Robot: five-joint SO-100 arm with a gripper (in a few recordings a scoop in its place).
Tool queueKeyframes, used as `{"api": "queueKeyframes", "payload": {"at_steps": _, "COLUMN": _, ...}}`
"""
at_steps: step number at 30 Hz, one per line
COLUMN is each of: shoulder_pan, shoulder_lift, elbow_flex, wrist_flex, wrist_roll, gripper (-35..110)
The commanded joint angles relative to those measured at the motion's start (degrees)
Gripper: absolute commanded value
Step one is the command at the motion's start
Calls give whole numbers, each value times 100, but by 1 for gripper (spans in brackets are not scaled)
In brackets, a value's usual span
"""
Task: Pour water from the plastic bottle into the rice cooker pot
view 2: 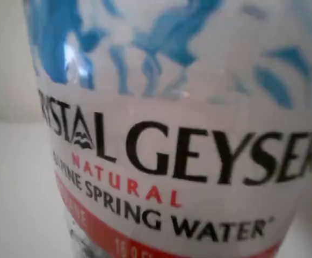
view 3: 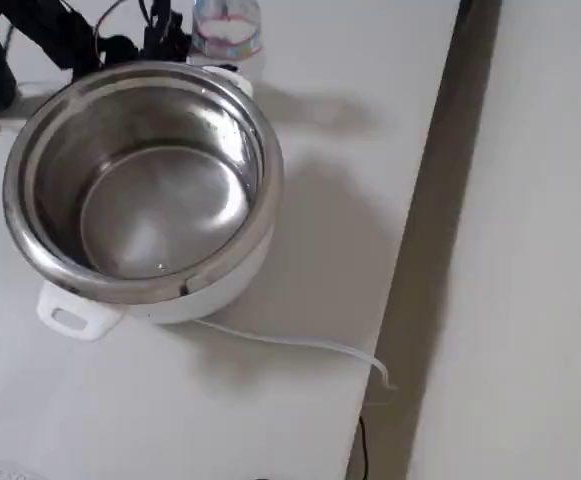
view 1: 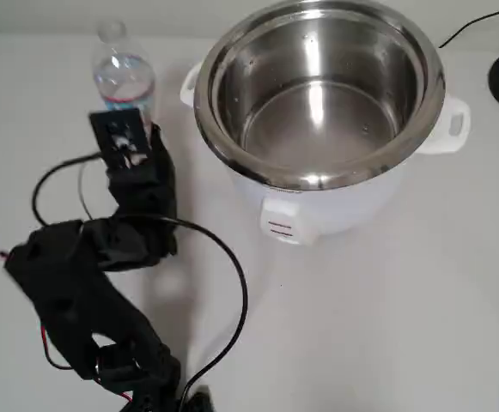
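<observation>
White table [view 1: 404, 300] carried everything; in the fixed view its right edge ran beside a dark gap.

Rice cooker pot [view 1: 318, 94] sat upper centre-right in the overhead view, shiny steel inner pot with wide rim seated in a white cooker body [view 1: 335, 210], side handles out left and right, front switch facing the lower edge of the picture. Lid off. Pot interior looked bare apart from a few droplets on the wall; water inside could not be confirmed. In the fixed view the pot [view 3: 145, 180] was at left, a white cord trailing from the body toward the table edge.

Black arm [view 1: 86, 275] lay at lower left in the overhead view, cables looping around it, reaching up toward the bottle.

Plastic bottle [view 1: 124, 77] stood upright on the table, left of the cooker, near but apart from it, cap off. Wrist view showed its label [view 2: 172, 161] very close.

Gripper [view 1: 133, 142] was right at the bottle's near side; whether the fingers were spread or pinching it could not be told
</observation>
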Motion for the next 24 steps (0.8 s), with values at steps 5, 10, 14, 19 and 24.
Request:
{"api": "queueKeyframes", "payload": {"at_steps": 5, "shoulder_pan": 158, "shoulder_lift": -773, "elbow_flex": -624, "wrist_flex": -492, "wrist_roll": -185, "gripper": 11}}
{"api": "queueKeyframes", "payload": {"at_steps": 10, "shoulder_pan": 308, "shoulder_lift": -1459, "elbow_flex": -1151, "wrist_flex": -703, "wrist_roll": -369, "gripper": 11}}
{"api": "queueKeyframes", "payload": {"at_steps": 14, "shoulder_pan": 343, "shoulder_lift": -1688, "elbow_flex": -1397, "wrist_flex": -694, "wrist_roll": -404, "gripper": 14}}
{"api": "queueKeyframes", "payload": {"at_steps": 19, "shoulder_pan": 316, "shoulder_lift": -1837, "elbow_flex": -1617, "wrist_flex": -668, "wrist_roll": -483, "gripper": 19}}
{"api": "queueKeyframes", "payload": {"at_steps": 24, "shoulder_pan": 360, "shoulder_lift": -2188, "elbow_flex": -2057, "wrist_flex": -659, "wrist_roll": -686, "gripper": 37}}
